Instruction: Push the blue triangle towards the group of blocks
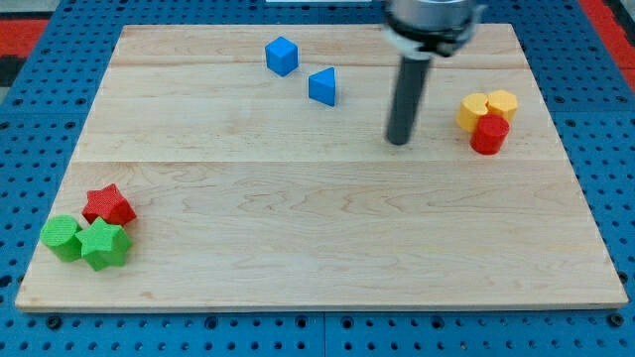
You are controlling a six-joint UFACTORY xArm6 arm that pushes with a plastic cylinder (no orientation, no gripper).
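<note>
The blue triangle [322, 86] lies near the view's top, middle of the wooden board [317, 228]. A blue cube [282, 56] sits up and left of it. My tip [399, 140] is on the board to the right of the blue triangle and a little lower, apart from it. At the view's right, a group: two yellow blocks [474, 111] [502, 102] and a red cylinder [489, 134], touching. At the bottom left, another group: a red star [108, 206], a green cylinder [62, 238] and a green star [105, 245].
The board lies on a blue perforated table [40, 89]. The arm's dark body [429, 22] hangs over the board's top edge above the tip.
</note>
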